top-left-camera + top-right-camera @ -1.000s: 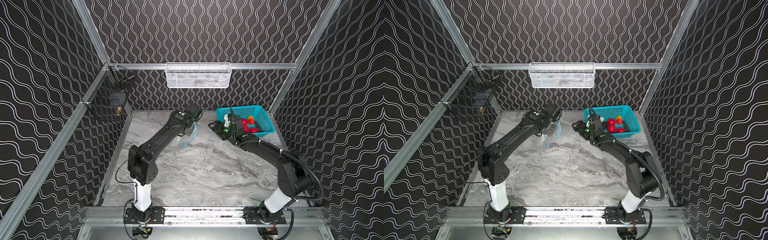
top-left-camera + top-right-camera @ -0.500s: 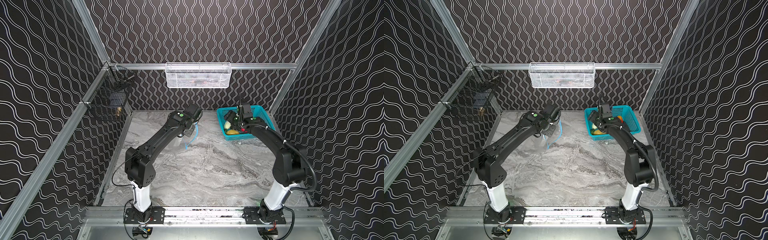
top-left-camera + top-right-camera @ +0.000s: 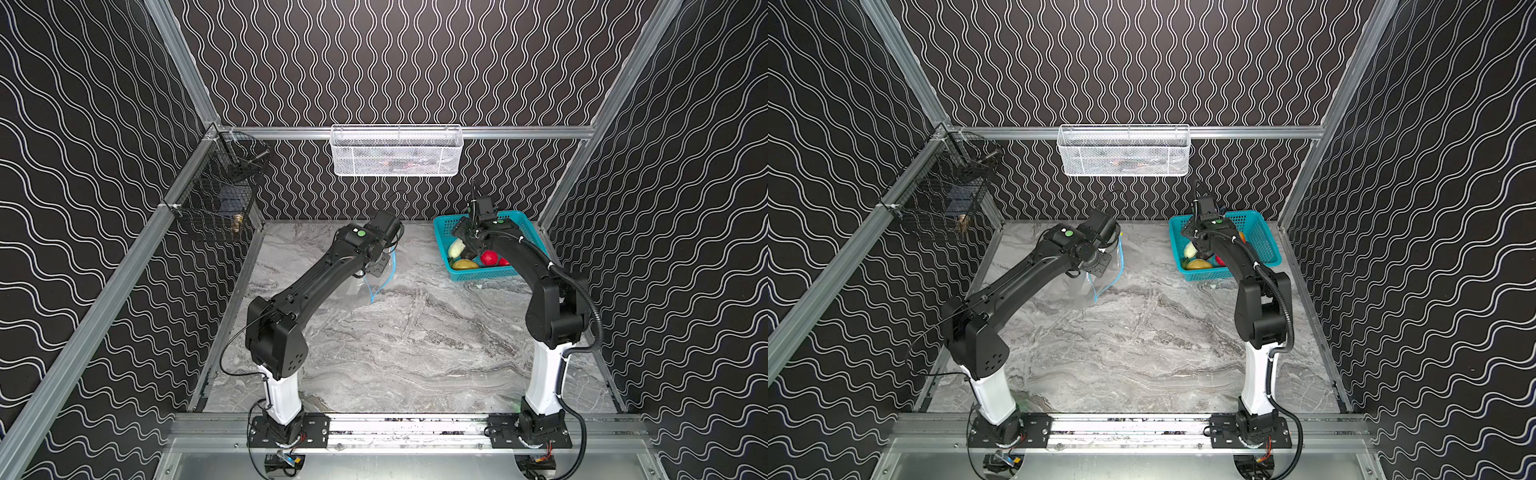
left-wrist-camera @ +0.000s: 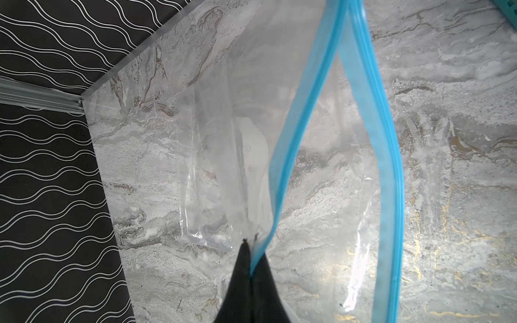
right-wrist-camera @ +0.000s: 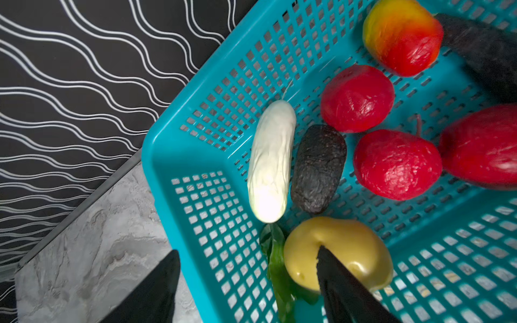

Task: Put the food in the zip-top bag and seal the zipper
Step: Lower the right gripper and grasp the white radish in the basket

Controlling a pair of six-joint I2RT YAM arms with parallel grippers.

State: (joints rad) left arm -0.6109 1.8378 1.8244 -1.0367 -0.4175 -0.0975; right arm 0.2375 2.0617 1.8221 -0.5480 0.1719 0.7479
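The grey, marble-patterned bench (image 3: 395, 340) carries a teal perforated plastic basket (image 3: 482, 275) at its far right corner. Left of the basket, a clear plastic zip-top bag (image 3: 1081, 286) with a light-blue mouth strip hangs down to the bench; whether it touches cannot be told.

The basket (image 3: 486, 275) sits at the rear right corner of the bench (image 3: 415, 332) with the food inside it: the oblong piece (image 3: 456, 248) lies along the basket's left wall, the potato-like piece (image 3: 464, 264) lies in its front-left corner, and a round fruit (image 3: 489, 257) lies just right of that. The zip-top bag (image 3: 353, 286) is left of centre toward the rear of the bench, well apart from the basket. Its zipper (image 3: 390, 270) is on the side facing the basket, and one lip is held between the fingers (image 4: 243, 279) of the left gripper (image 4: 250, 249). A mesh tray (image 3: 395, 158) hangs on the rear wall and a wire cage (image 3: 216, 208) on the left wall.
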